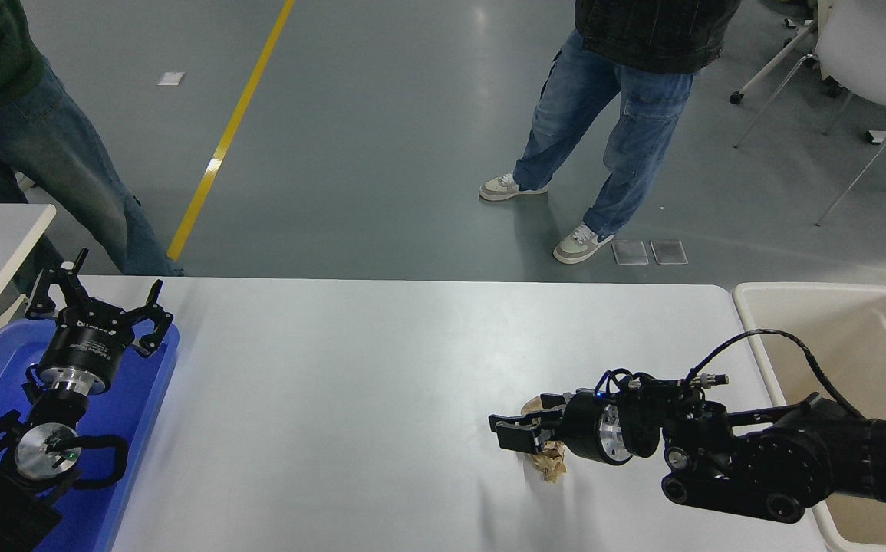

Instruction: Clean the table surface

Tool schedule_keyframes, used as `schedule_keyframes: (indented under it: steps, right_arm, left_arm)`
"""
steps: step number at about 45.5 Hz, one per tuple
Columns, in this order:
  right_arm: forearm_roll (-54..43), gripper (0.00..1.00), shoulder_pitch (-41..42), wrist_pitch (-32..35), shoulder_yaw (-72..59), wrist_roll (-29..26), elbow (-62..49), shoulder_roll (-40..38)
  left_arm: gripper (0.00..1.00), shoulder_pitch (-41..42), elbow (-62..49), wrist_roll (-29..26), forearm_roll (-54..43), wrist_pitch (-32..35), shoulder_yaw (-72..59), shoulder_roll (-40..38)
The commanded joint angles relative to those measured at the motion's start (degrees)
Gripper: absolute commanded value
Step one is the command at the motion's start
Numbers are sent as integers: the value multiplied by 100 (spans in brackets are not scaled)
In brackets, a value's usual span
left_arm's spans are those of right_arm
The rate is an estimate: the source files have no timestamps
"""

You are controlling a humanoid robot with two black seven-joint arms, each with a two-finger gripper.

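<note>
Reaching low across the table surface (pixel 350 399), the right gripper (pixel 523 435) is above the crumpled paper wad (pixel 551 465) near the front-right edge, jaws spread, not yet clamped. Next: clench, lift, carry toward the beige bin (pixel 834 307). The left gripper (pixel 97 307) rests released over the blue tray (pixel 143 399).

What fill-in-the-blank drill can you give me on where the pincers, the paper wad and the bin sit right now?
1. The crumpled paper wad is ____ in colour.
2. The right pincer is over the wad on the ____ table surface.
3. The left pincer is parked over the ____ tray.
4. The beige bin stands past the table's ____ end.

Missing words: tan; white; blue; right
</note>
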Motion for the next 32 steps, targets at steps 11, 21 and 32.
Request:
schedule_keyframes:
  steps: [11, 21, 32]
  right_arm:
    - [-362, 99, -510, -338, -100, -12, -614, 83]
    - [-371, 99, -545, -364, -108, -4, -667, 206]
    - [-380, 99, -668, -364, -108, 14, -667, 329]
  left_arm:
    - [100, 0, 2, 0, -1, 0, 0, 0]
    - [100, 0, 2, 0, -1, 0, 0, 0]
    - [100, 0, 2, 0, -1, 0, 0, 0]
